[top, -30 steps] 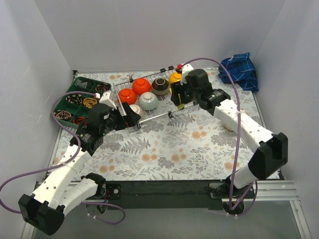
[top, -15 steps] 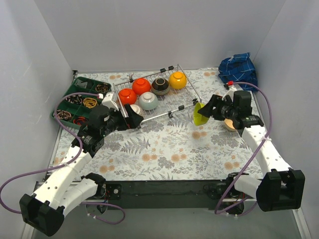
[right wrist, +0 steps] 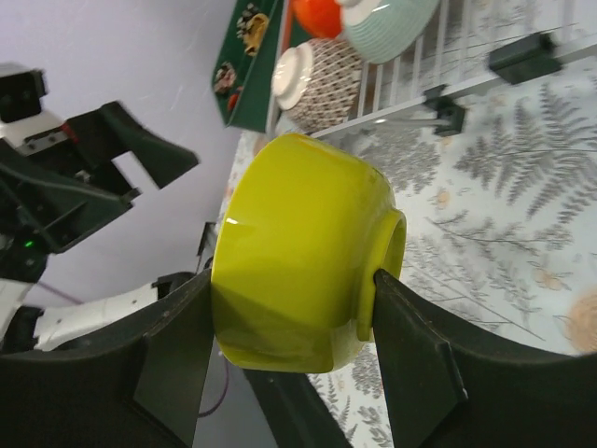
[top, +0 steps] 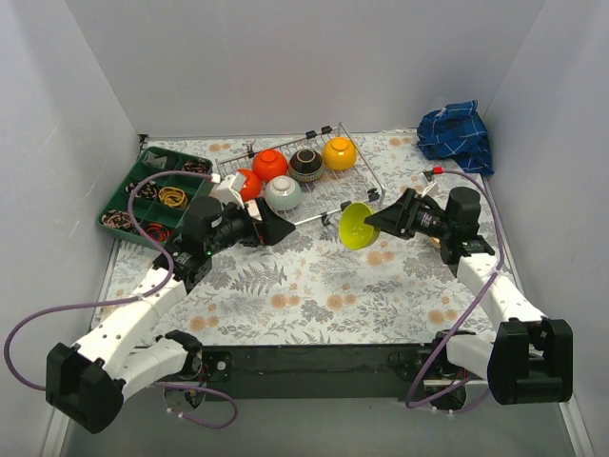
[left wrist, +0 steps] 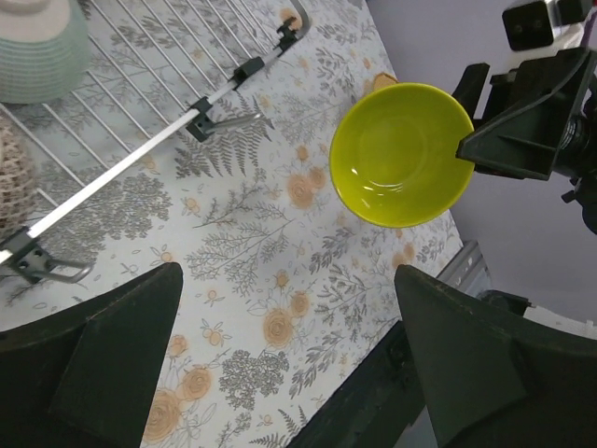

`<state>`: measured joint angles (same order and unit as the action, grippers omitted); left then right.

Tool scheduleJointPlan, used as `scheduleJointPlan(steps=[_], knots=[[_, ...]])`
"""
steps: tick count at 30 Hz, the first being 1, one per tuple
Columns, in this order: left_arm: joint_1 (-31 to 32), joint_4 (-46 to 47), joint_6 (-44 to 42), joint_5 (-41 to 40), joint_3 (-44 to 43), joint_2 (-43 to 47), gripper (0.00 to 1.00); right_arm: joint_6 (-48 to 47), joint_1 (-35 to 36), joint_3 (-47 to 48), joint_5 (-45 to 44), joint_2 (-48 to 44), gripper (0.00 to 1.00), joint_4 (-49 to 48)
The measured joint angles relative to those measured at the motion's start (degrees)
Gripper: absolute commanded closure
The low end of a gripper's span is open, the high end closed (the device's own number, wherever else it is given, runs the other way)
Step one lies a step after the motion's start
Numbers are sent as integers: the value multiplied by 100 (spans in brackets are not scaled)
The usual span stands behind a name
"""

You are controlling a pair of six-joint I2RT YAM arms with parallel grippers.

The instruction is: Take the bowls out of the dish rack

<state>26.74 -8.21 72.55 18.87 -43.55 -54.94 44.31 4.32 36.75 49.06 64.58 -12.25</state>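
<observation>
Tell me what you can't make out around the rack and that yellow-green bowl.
Speckled bowl: top view, hidden under the left hand; left wrist view, cut off by the left edge.
Green tray: top view, contents too small to identify.
Lime bowl: right wrist view, rim partly hidden by the right hand.
Dish rack: wrist views, far side cut off by the top edge.

- White-shelled left arm (top: 124,328) with blocky black joint housings.
- Matching white-and-black right arm (top: 497,293).
- Thin purple cable (top: 76,305) trailing off the left arm, and a second purple cable (top: 466,175) on the right.
- Matte black wedge-shaped fingers (left wrist: 117,350).
- Small red tab (top: 439,170) by the right wrist.
</observation>
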Motion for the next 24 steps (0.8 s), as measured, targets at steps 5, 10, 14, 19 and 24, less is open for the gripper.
scheduleJointPlan(steps=[5, 10, 14, 19, 24], knots=[[619, 411, 76, 7, -50, -728, 2, 592, 555, -90, 256, 63, 84, -861], [931, 673, 219, -120, -87, -1189, 6, 1235, 1099, -98, 365, 225, 84, -1773], [1012, 872, 363, -400, -129, -1303, 21, 1617, 1351, -111, 358, 306, 84, -2347], [1132, 1043, 560, -704, -127, -1311, 46, 2033, 1585, -293, 339, 393, 84, -2986], [1276, 1189, 710, -800, -103, -1311, 78, 2286, 1700, -402, 310, 557, 84, -3303]])
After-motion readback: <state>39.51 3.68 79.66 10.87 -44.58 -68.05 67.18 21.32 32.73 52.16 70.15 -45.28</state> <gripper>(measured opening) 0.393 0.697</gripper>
